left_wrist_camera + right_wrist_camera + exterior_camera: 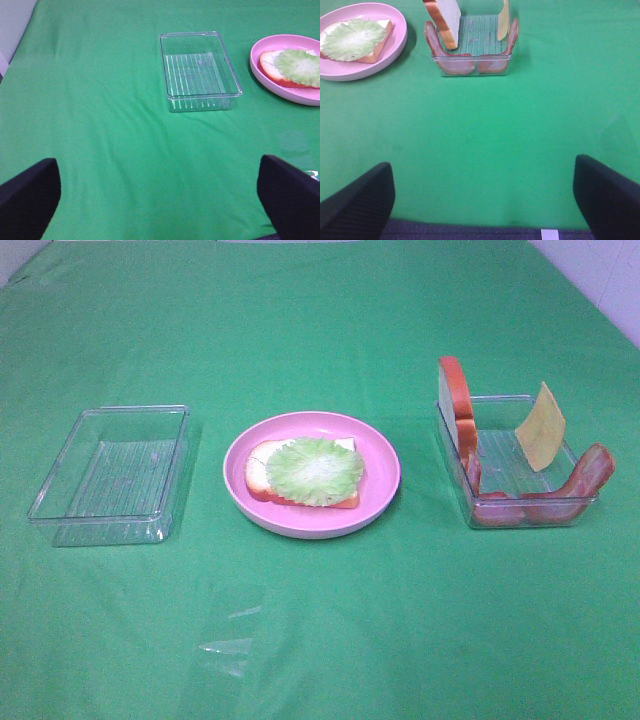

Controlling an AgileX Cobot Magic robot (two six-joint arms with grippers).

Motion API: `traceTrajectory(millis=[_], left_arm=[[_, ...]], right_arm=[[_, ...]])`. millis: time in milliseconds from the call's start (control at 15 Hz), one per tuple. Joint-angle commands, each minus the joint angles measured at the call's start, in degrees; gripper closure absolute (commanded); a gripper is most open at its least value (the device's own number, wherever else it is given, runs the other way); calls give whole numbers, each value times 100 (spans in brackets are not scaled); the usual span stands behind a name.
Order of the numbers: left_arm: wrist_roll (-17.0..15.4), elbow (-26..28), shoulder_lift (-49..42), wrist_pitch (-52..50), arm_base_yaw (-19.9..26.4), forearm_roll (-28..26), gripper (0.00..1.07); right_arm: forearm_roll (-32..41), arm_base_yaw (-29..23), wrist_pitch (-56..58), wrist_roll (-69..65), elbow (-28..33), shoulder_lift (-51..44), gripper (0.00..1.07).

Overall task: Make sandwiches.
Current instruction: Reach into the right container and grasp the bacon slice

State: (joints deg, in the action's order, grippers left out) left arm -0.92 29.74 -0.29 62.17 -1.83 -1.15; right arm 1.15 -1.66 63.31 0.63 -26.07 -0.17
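A pink plate (385, 468) in the middle holds one bread slice (257, 472) lying flat with ruffled green lettuce (315, 470) on top. The clear tray (530, 502) on the right holds an upright bread slice (457, 390), a leaning yellow cheese slice (541, 428) and reddish bacon strips (585, 478). Neither gripper shows in the exterior high view. My left gripper (160, 200) is open and empty, short of the empty tray (235, 75). My right gripper (480, 200) is open and empty, well short of the filled tray (475, 62) and its bacon (512, 35).
An empty clear tray (60, 475) stands left of the plate. Green cloth covers the whole table. A faint clear glint (228, 645) shows on the cloth at the front. The plate edge (280, 89) shows to the side in the left wrist view.
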Motion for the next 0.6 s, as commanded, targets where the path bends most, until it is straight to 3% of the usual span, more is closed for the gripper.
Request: traceTrajectory(millis=[67, 600], left_arm=[[-23, -6, -97, -63, 11, 23, 4], [-23, -6, -92, -63, 11, 23, 4]], right_arm=[[23, 23, -23, -23, 17, -109, 13], [23, 23, -23, -23, 17, -109, 13]])
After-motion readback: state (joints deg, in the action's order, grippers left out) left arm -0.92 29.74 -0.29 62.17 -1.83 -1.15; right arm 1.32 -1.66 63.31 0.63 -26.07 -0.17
